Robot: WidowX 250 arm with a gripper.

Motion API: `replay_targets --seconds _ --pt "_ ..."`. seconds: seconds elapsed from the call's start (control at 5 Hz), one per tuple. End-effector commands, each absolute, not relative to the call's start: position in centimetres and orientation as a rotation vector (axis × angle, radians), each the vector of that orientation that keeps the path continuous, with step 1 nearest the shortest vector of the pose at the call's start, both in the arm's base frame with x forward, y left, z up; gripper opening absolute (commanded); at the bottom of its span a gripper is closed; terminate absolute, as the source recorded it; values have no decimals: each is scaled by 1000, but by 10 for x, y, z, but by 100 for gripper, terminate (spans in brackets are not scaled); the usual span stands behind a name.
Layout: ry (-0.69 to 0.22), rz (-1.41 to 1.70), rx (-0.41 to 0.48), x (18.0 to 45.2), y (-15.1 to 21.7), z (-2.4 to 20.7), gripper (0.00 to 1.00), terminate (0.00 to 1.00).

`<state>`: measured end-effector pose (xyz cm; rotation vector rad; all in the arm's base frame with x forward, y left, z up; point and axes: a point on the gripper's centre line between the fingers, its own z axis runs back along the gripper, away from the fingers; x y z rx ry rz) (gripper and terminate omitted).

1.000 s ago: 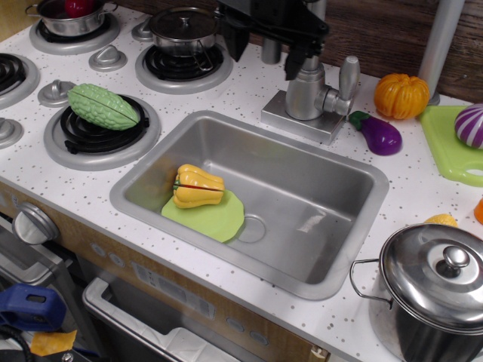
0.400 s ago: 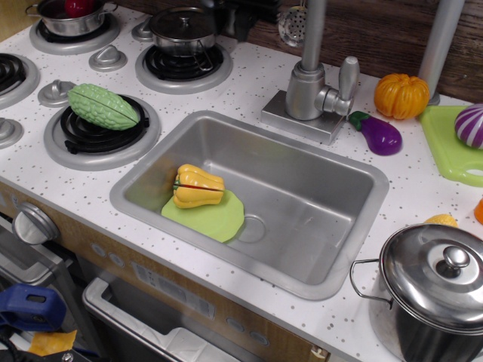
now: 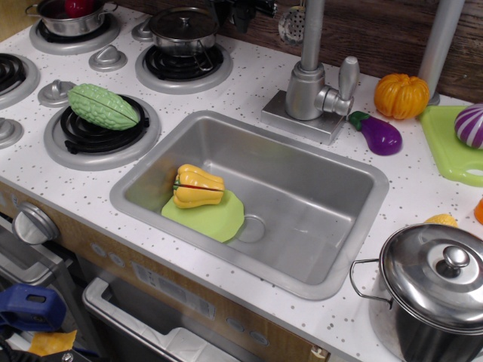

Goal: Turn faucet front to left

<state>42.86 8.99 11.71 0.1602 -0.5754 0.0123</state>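
The faucet [image 3: 308, 89] stands behind the sink [image 3: 249, 197], a perforated utensil hanging left of the pipe, so the gripper [image 3: 243, 10], barely visible beyond it, jaw state unclear, should retreat without nudging it.

no readable text, labels or numbers

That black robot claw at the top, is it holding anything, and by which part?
It cannot be told. Only a sliver of the black gripper shows at the top edge, beside the perforated round utensil hanging behind the matte silver-grey faucet; its jaws are out of view.
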Motion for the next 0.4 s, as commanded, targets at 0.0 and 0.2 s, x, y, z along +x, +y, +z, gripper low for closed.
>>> replay_targets --seconds 0.0,0.2 --pt "-656 -4 171 445 97 131 0 0" --pt "-671 -11 180 448 96 129 0 100"
